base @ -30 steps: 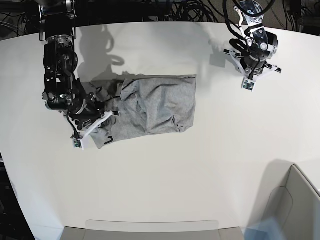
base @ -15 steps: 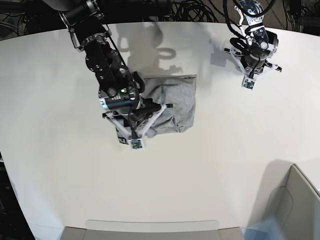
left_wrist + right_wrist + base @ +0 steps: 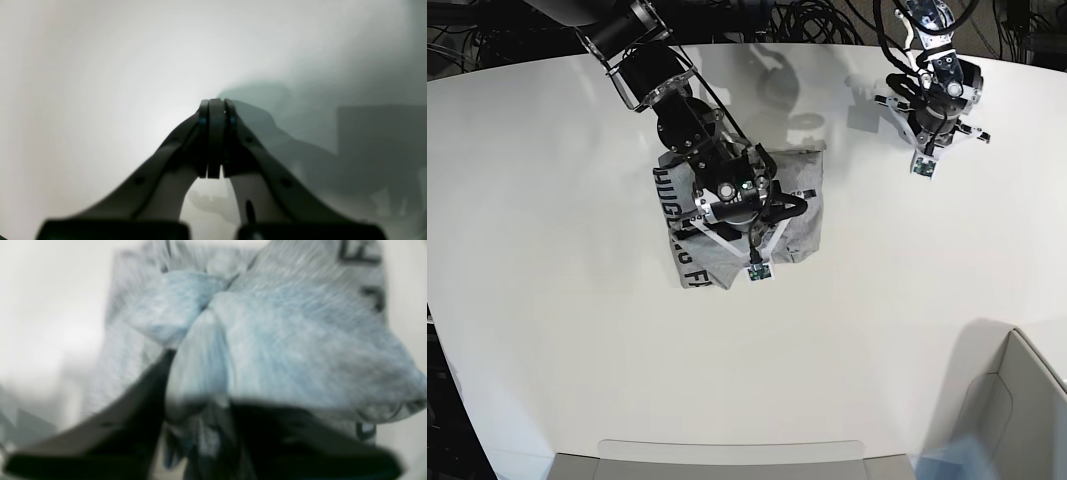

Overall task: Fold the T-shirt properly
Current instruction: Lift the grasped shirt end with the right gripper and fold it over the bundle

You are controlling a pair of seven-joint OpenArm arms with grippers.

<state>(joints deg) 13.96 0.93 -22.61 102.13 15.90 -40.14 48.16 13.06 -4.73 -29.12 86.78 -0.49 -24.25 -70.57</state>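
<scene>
The grey T-shirt [image 3: 685,240] lies bunched in a rough rectangle at the table's middle back. Black lettering shows on its left strip. My right gripper [image 3: 745,215] hangs directly over the shirt's centre. In the blurred right wrist view its dark fingers [image 3: 143,390] stand apart, and a raised fold of the T-shirt [image 3: 283,350] lies between and over them. My left gripper [image 3: 932,120] hovers over bare table at the far right, apart from the shirt. Its fingertips [image 3: 216,110] are pressed together with nothing between them.
The white table [image 3: 877,330] extends wide around the shirt. A grey box corner [image 3: 1017,400] rises at the front right. A flat grey tray edge [image 3: 727,455] runs along the front. Black cables crowd the back edge.
My right arm swept from the shirt's left end rightward to its centre, carrying cloth over the body. The lettered side now shows at left, and the right jaws have spread. The left arm stayed still.
</scene>
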